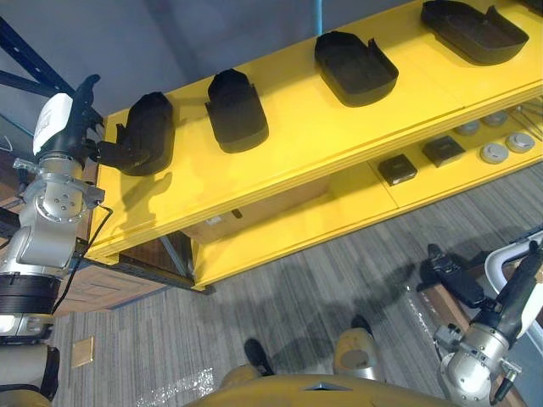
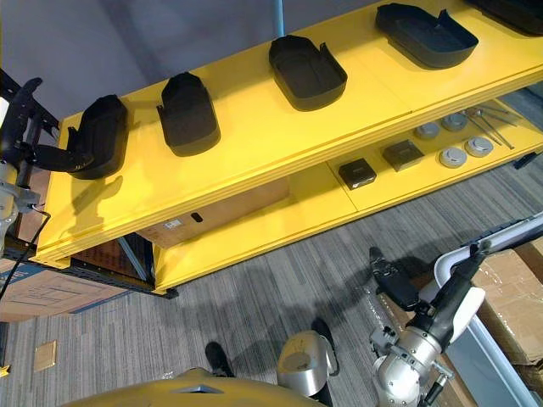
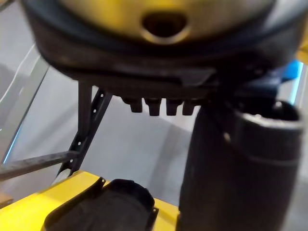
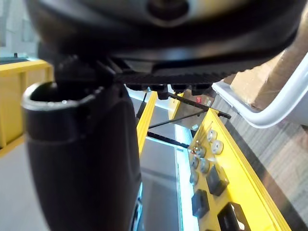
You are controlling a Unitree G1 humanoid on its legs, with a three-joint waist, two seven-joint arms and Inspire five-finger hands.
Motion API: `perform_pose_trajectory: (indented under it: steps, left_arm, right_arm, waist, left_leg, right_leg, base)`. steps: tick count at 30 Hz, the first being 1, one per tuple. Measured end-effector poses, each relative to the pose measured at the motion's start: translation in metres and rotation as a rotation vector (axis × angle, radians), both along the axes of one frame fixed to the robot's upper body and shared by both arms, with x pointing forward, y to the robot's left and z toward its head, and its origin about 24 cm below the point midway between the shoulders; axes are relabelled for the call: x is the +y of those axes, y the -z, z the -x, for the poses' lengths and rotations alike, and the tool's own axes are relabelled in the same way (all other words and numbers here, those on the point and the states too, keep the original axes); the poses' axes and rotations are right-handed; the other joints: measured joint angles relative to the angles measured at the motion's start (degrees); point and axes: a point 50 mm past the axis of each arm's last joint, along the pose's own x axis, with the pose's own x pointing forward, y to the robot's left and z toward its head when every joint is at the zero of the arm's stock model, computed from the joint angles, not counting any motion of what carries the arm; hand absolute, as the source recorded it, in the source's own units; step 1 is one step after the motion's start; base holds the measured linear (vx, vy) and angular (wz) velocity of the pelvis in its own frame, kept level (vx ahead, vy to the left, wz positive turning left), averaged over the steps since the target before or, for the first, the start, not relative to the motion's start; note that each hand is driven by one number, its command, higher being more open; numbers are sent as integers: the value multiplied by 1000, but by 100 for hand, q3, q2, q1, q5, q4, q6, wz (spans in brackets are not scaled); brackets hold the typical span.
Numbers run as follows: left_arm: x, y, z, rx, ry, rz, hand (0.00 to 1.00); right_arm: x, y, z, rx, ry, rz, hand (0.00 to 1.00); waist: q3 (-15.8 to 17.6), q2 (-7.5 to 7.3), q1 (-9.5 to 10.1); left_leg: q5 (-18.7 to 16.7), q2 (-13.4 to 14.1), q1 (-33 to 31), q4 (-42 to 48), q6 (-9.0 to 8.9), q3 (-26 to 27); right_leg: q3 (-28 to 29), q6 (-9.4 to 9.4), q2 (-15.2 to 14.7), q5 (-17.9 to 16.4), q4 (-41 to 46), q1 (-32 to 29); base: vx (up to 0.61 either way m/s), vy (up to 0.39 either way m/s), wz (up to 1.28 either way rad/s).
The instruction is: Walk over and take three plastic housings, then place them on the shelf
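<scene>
Several black plastic housings lie in a row on the top board of the yellow shelf (image 1: pixel 322 144). The leftmost housing (image 1: pixel 149 132) sits at the board's left end, with a second housing (image 1: pixel 237 110) and a third (image 1: pixel 355 66) further right. My left hand (image 1: pixel 117 154) reaches in from the left at board height, fingers straight, its thumb over the near-left side of the leftmost housing. A housing (image 3: pixel 108 207) lies on the yellow board past that hand in the left wrist view. My right hand (image 1: pixel 450 273) hangs low at the lower right, relaxed and holding nothing.
The lower yellow board carries small black boxes (image 1: pixel 397 170) and round metal parts (image 1: pixel 495 153). A cardboard box (image 1: pixel 254 212) stands under the top board. Cardboard boxes (image 2: pixel 509 280) and a white tube frame (image 2: pixel 462 254) stand by my right arm. Blue rack struts (image 1: pixel 25 51) rise at the far left.
</scene>
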Motion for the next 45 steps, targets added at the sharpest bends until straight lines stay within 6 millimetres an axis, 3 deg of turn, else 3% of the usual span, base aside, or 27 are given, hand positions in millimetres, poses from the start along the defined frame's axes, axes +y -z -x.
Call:
perform_pose_trajectory:
  steps: [3,5,7,10,13,18,20,28,37,45]
  left_arm:
    - [-7,5,-2,47,39,-8,100]
    - [-12,11,-4,90,69,-16,100]
    - [-16,19,-5,144,96,-19,100]
    - [-14,24,-5,203,93,-8,100]
    - [-15,25,-5,238,108,-11,100]
    - [-33,11,-14,223,183,-55,100]
    - [-42,-5,-21,186,213,-87,100]
    - [-54,-49,-37,59,226,-140,100]
    - [-60,-96,-50,-95,187,-156,100]
    - [-51,-95,-54,-62,153,-145,100]
  right_arm:
    - [3,16,-6,79,-65,-149,100]
    - [-3,44,-3,226,-64,-253,100]
    - [-11,88,20,439,26,-433,100]
    - [-16,127,60,638,142,-668,100]
    - [-17,142,85,731,151,-814,100]
    - [-8,149,76,766,42,-927,100]
    - [-6,150,65,749,-14,-983,100]
    - [1,151,53,743,-115,-1054,100]
    - [7,151,43,745,-187,-1058,100]
    - [10,151,41,760,-197,-1067,100]
  waist:
    - [17,-50,9]
    - [31,-115,68]
    - [50,-143,150]
    - [63,-139,246]
    - [96,-169,273]
    - [262,-279,342]
    - [460,-316,405]
    - [852,-472,411]
    - [1070,-646,422]
    - [1123,-731,461]
  left_leg:
    - [-70,-1,-27,-5,13,-42]
    - [-87,-5,-27,-8,-12,-81]
    - [-51,-9,-69,-15,-14,-227]
    - [53,-11,-114,-4,-19,-394]
    - [86,-43,-128,-3,-7,-554]
    - [112,-60,-319,-19,-28,-692]
    - [154,-80,-423,-17,-4,-715]
    - [242,-95,-627,-2,23,-671]
    - [242,-92,-742,1,22,-574]
    - [234,-83,-812,4,16,-553]
  right_leg:
    - [-84,8,-25,-32,-1,33]
    - [-129,15,-37,-27,-5,74]
    - [-258,17,-53,-24,-9,139]
    - [-424,11,-65,-28,21,219]
    - [-556,3,-103,-93,65,301]
    - [-669,-22,-135,-233,218,127]
    - [-640,-29,-139,-217,251,22]
    - [-545,16,-142,-175,372,-253]
    - [-426,5,-123,-172,396,-424]
    - [-390,-12,-96,-20,193,-414]
  base:
    - [-66,-9,14]
    - [-34,-5,15]
    - [-5,-13,26]
    - [40,-30,29]
    - [23,-17,24]
    - [-44,-16,19]
    - [-48,-1,8]
    - [14,-4,-1]
    - [14,-7,-2]
    - [2,2,-1]
